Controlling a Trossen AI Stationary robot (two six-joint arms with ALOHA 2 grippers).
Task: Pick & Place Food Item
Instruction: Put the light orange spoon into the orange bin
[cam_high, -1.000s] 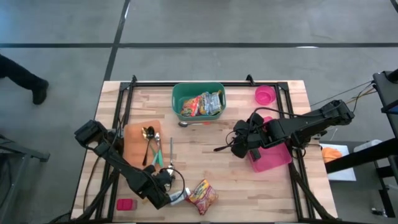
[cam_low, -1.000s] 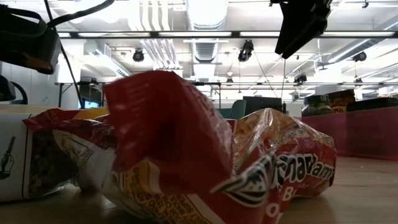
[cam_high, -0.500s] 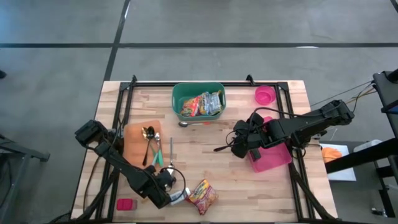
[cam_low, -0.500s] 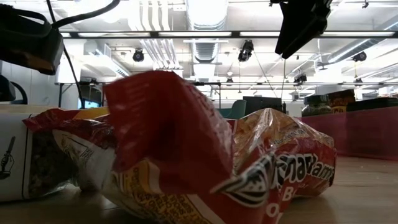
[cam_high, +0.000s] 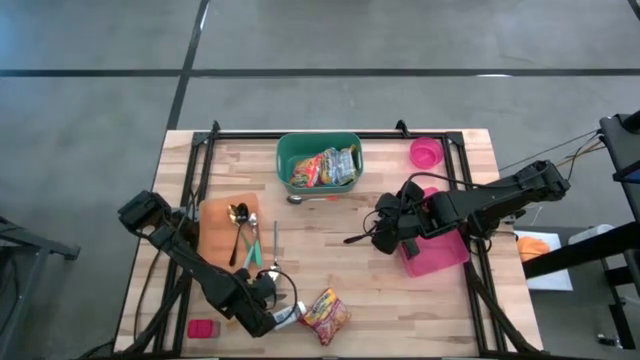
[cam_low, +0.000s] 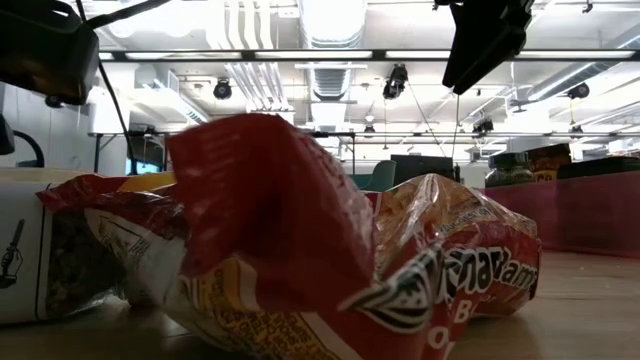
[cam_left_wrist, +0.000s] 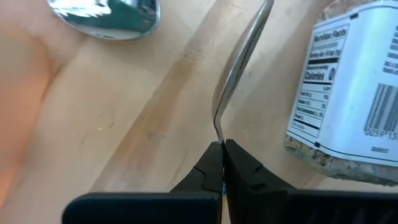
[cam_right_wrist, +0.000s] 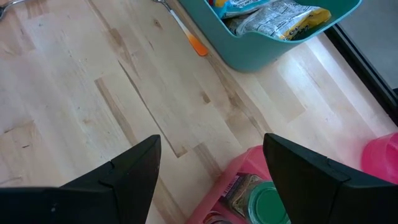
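Two food items lie at the near edge of my table: a red bag (cam_high: 325, 314) and, touching its left side, a white-labelled jar (cam_left_wrist: 348, 93). My left gripper (cam_high: 281, 316) sits just left of that white jar, low over the wood. Through the left wrist camera I see its fingers (cam_left_wrist: 208, 171) pressed together on the neck of a metal spoon; the jar lies beside the fingers, not between them, and I cannot tell whether it touches them. Another spoon's bowl (cam_left_wrist: 106, 14) lies farther on, next to an orange board (cam_high: 222, 230).

On that board, left of centre, rest a gold spoon (cam_high: 238, 222) and other cutlery. My right gripper (cam_high: 385, 228) hovers right of centre above bare wood, its fingers (cam_right_wrist: 124, 174) spread wide and holding nothing. Just right of it stands a pink tray (cam_high: 440, 255), with a green lid (cam_right_wrist: 267, 208) showing inside.

Farther back, mid-table, is a green bin (cam_high: 290, 150) holding more packets (cam_high: 325, 167), with a small orange-tipped utensil (cam_right_wrist: 189, 34) lying at its near side. A pink cup (cam_high: 426, 153) stands at the far right.
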